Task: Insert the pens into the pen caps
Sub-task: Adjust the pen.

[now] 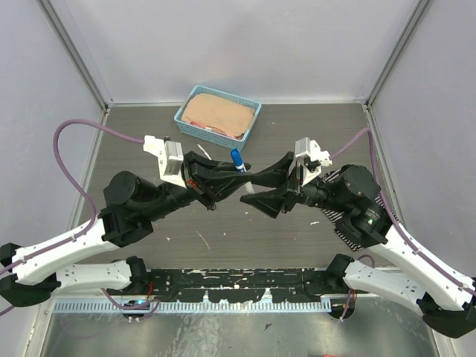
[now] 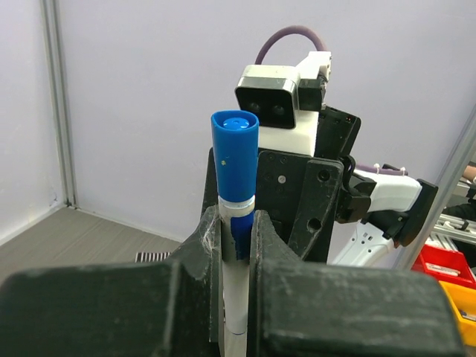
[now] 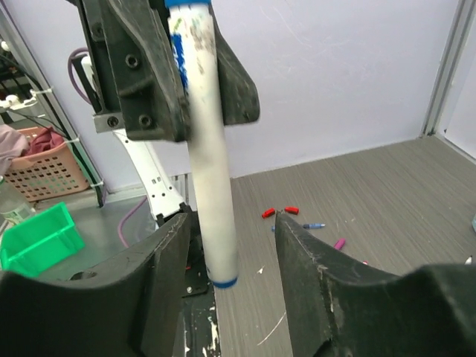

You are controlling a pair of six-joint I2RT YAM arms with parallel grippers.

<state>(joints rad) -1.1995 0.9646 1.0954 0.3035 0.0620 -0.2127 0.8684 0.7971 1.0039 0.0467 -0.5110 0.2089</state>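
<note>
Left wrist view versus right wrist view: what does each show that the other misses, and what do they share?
Only the left wrist: the blue cap sitting on the top end of the pen. Only the right wrist: the pen's bottom end hanging between the open fingers of the right gripper, with a clear gap on one side, and red caps lying loose on the table. Both: the same pen, its white barrel clamped in the left gripper.

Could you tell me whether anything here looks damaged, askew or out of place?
Only minor things: the white-barrelled pen clamped in the left gripper has dark smudges on it, and two small red caps lie loose on the grey table.
</note>
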